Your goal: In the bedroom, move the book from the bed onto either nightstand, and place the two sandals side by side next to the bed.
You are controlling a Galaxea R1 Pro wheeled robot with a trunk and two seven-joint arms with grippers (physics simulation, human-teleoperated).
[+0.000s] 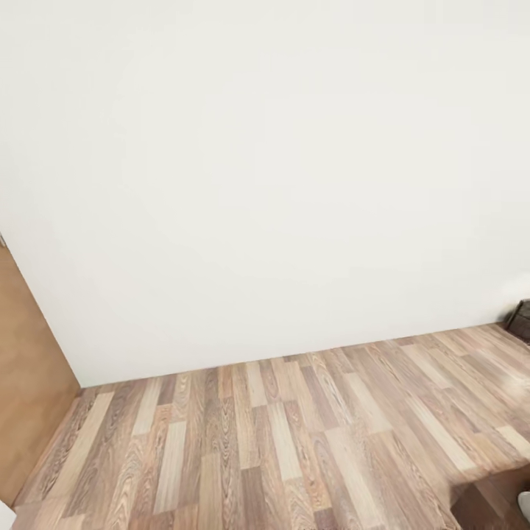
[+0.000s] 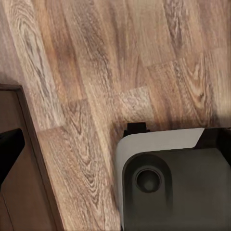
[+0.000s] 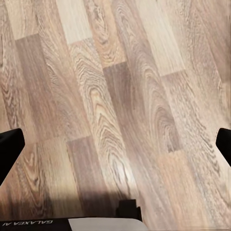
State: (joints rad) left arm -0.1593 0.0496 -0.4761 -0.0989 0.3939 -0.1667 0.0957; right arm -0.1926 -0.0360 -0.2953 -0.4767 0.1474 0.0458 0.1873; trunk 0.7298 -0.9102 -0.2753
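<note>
Ahead of the robot, the head view takes in a plain white wall [image 1: 265, 169] meeting a wood-plank floor [image 1: 294, 442], the planks running away in mixed pale and brown tones. At the left edge a tan wooden panel [image 1: 26, 368] stands against the wall's corner, possibly a door, though that cannot be told for sure. At the far right edge, where wall meets floor, a small dark object [image 1: 521, 320] is cut off by the frame; what it is cannot be made out.

Both arms hang with their wrist cameras aimed down at the floor. From the left wrist, one black fingertip [image 2: 9, 149] of the left tool shows at the frame's edge, over a dark brown board [image 2: 19, 192] lying against the planks, and part of the robot's own white and dark grey base [image 2: 168, 178] sits beside it. Whether this tool is apart or together cannot be told. From the right wrist, the right tool [image 3: 115, 144] has a black fingertip at each side edge, spread wide apart with nothing but floor between them.
</note>
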